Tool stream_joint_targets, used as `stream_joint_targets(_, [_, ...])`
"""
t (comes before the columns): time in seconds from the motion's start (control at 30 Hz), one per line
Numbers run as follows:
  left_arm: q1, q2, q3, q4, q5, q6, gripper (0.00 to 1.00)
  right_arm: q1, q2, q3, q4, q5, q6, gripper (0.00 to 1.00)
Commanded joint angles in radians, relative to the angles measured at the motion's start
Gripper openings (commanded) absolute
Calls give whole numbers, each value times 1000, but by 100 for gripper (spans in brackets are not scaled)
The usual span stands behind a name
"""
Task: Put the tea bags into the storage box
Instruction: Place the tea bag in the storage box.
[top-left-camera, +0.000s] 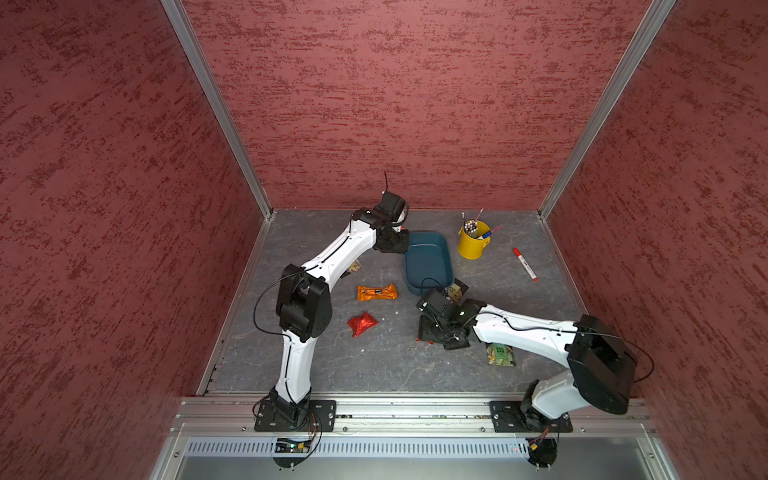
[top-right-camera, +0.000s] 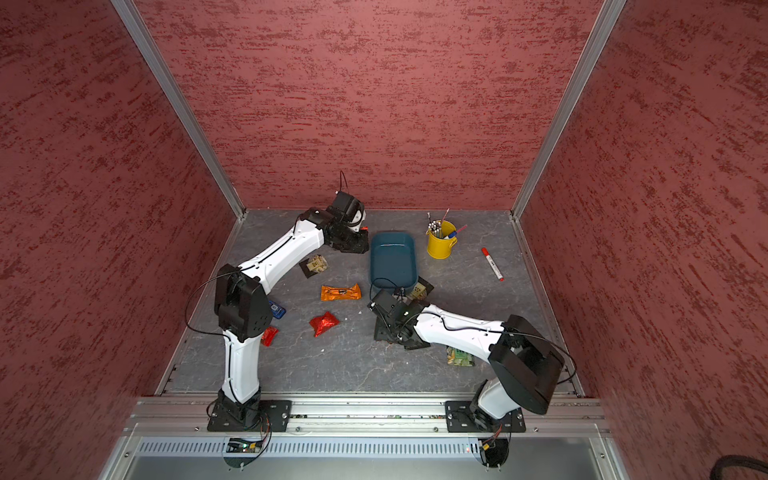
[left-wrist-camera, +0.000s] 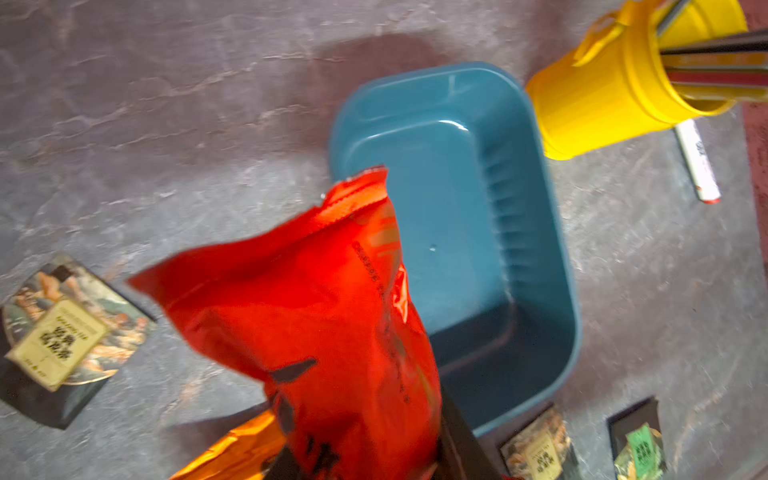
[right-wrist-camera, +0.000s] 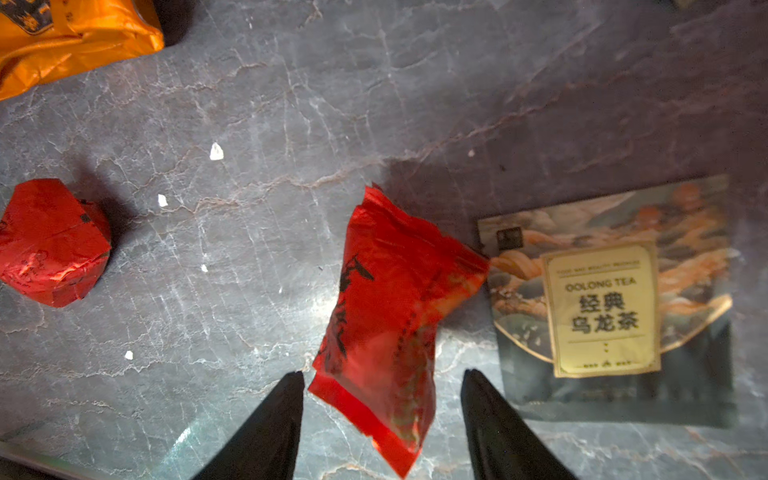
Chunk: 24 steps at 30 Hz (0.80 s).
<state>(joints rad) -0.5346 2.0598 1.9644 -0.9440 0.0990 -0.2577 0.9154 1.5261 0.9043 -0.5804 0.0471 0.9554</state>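
Surveying both top views: storage box (top-left-camera: 428, 262) empty, left gripper (top-left-camera: 392, 245) at its rim, tea bags (top-left-camera: 377, 292) outside. Left wrist: it grips a red packet (left-wrist-camera: 316, 311) over the box. Right wrist: right gripper (right-wrist-camera: 382, 378), jaws apart, straddles a second red packet (right-wrist-camera: 386, 316), ungripped.

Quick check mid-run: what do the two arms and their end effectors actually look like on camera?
Both the left arm and right arm have white link shells, boxy black joint housings and black base plates. A thin black cable loops off each. The right end effector has black fingers tapering to narrow tips; the left end effector is black too.
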Motion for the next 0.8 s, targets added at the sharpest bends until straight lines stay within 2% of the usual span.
stream_joint_targets(0.0, [-25,16,44,-27,-8,-9,37,-1,20,7,35,-10,-10,62])
stream_joint_targets(0.4, [-80,87,107,-36,27,-38,37,-44,70,4,57,-27,-22,55])
stream_joint_targets(0.77, [-101,218,206,-52,70,-46,41,-51,48,6,61,-22,-41,35])
